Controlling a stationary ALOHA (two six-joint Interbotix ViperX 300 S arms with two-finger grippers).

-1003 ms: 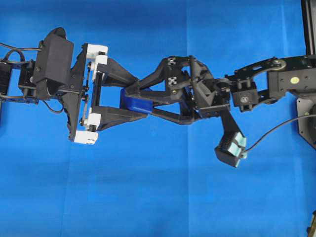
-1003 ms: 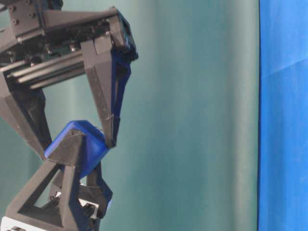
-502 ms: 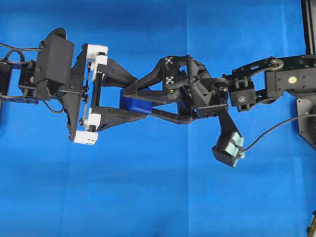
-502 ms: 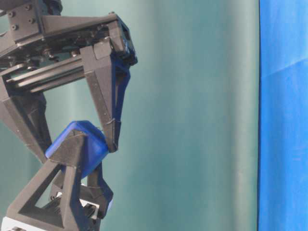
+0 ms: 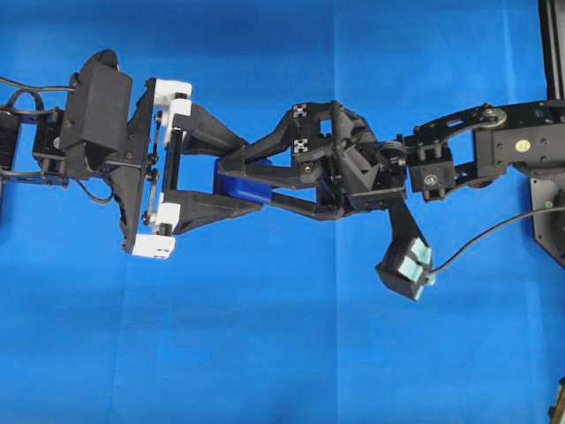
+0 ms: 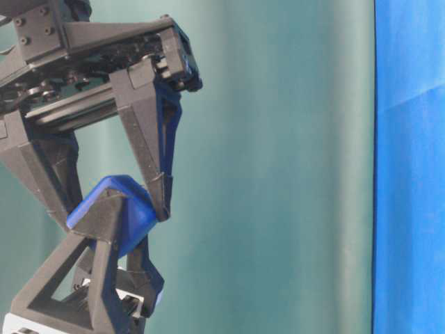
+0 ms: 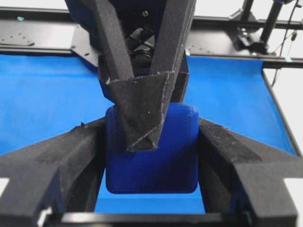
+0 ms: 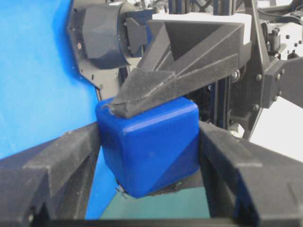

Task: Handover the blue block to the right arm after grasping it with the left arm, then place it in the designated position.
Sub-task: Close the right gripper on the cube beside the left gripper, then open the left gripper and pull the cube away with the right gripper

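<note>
The blue block [image 5: 237,186] hangs above the blue cloth [image 5: 265,344], gripped from two sides. My left gripper [image 5: 252,177], the one with white brackets, reaches in from the left and is shut on the block. In the left wrist view its fingers [image 7: 75,156] press both side faces of the block [image 7: 156,165]. My all-black right gripper [image 5: 231,179] comes from the right. In the right wrist view its fingers [image 8: 71,156] touch the block [image 8: 151,142] on both flanks. The table-level view shows the block [image 6: 128,216] pinched between both pairs of fingers.
A black frame rail [image 5: 552,44] stands at the right edge, where the right arm's forearm reaches in. A cable [image 5: 494,230] runs to the teal-white wrist housing [image 5: 408,265]. A teal backdrop [image 6: 278,167] fills the table-level view.
The right gripper's fingers have closed inward onto the block, and its wrist has shifted slightly. The left gripper and the block have stayed in place.
</note>
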